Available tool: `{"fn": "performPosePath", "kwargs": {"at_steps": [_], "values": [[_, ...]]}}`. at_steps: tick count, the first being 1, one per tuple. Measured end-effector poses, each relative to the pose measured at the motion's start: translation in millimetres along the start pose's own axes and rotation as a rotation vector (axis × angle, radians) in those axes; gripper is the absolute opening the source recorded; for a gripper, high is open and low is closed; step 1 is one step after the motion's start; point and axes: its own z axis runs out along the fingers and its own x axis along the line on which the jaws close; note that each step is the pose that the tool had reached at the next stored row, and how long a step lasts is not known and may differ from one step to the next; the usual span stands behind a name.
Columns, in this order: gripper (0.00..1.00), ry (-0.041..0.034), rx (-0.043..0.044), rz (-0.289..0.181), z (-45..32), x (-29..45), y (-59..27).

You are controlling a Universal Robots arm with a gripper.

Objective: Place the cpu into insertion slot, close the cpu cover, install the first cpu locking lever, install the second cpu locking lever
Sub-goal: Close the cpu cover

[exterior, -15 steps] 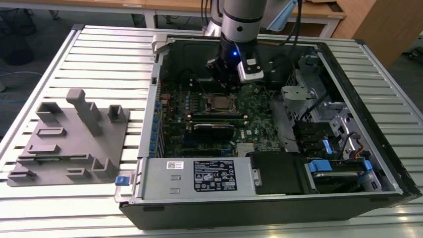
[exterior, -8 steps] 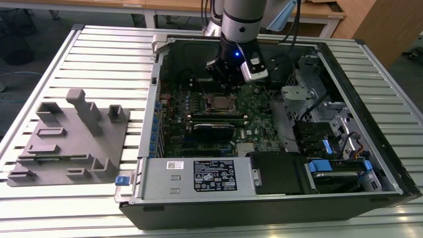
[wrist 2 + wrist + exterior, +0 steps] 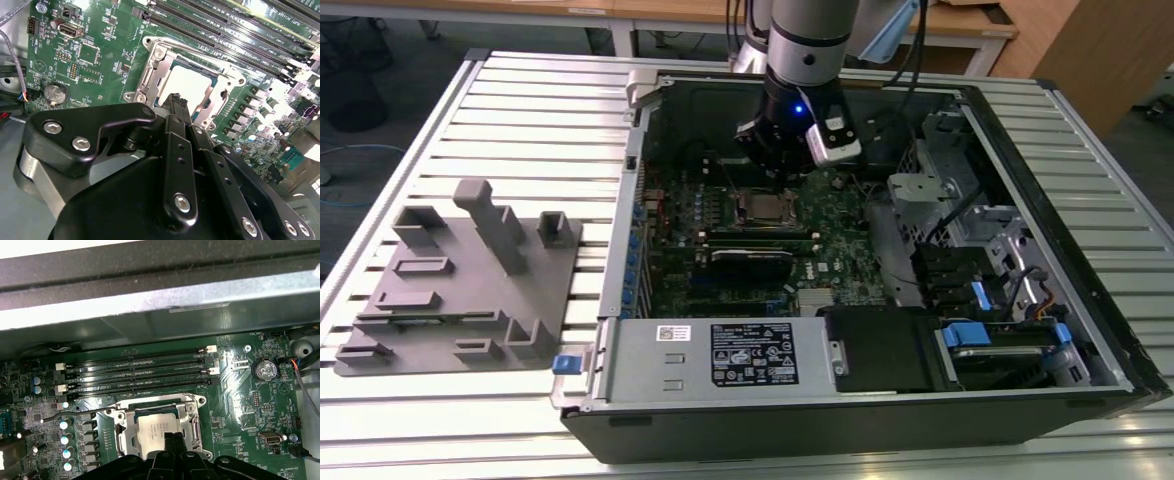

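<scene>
Inside an open computer case on the slatted worktop, the tool, fingers pressed together and empty, hovers just over the cpu. It sits in the insertion slot, the cpu cover seemingly down around it. Lever-locking looks in hand, calling for a precise sideways push. The first wrist view adds a thin wire lever beside the tool.

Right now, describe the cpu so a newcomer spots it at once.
Inside the open case, find the green motherboard. Beside its long black memory slots, under the claw, sits the metal-rimmed socket. The cpu is the flat silvery square in its middle, unlike the dark chips around.
</scene>
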Motion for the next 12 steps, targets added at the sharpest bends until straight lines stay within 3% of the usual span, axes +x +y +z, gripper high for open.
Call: {"fn": "performPosePath", "kwargs": {"at_steps": [12], "values": [[0.11, 0.0009, -0.0001, -0.027, 0.0, 0.0, 0.0]]}}
